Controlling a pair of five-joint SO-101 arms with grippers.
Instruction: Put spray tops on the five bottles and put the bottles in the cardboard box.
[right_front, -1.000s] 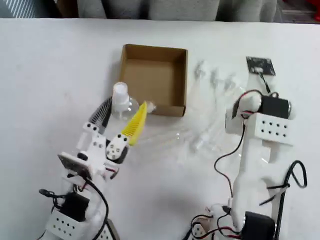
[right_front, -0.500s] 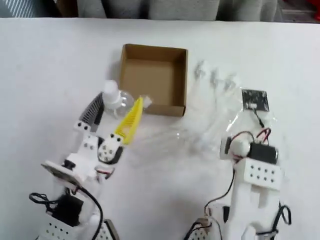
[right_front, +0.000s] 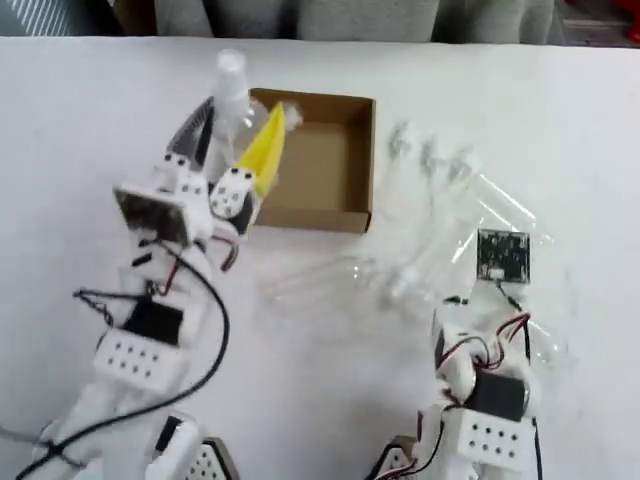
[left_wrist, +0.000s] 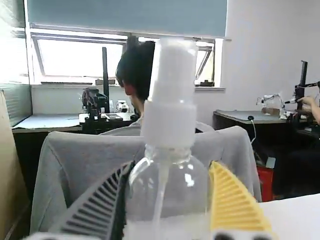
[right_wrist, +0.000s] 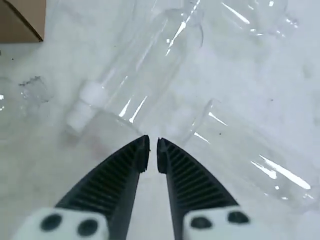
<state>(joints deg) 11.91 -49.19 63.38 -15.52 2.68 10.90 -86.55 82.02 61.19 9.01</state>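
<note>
My left gripper (right_front: 235, 125) is shut on a clear bottle (right_front: 240, 110) with a white spray top (right_front: 231, 70), held upright above the cardboard box's (right_front: 322, 221) far left corner. In the left wrist view the bottle (left_wrist: 167, 195) stands between the black finger (left_wrist: 100, 210) and the yellow finger (left_wrist: 232, 205), and its spray top (left_wrist: 170, 95) rises above them. My right gripper (right_wrist: 150, 150) is shut with nothing in it, low over the table. Just beyond its tips lies a clear bottle (right_wrist: 140, 65) fitted with a white top (right_wrist: 82, 107).
Several clear bottles (right_front: 430, 200) lie on the white table to the right of the box, with loose spray tops (right_front: 430, 155) near them. Another clear bottle (right_wrist: 250, 155) lies beside my right gripper. A box corner (right_wrist: 20, 20) shows farther off.
My left arm has lifted the bottle from the box's near left side up over its far left corner. My right arm has drawn back toward the table's front edge.
</note>
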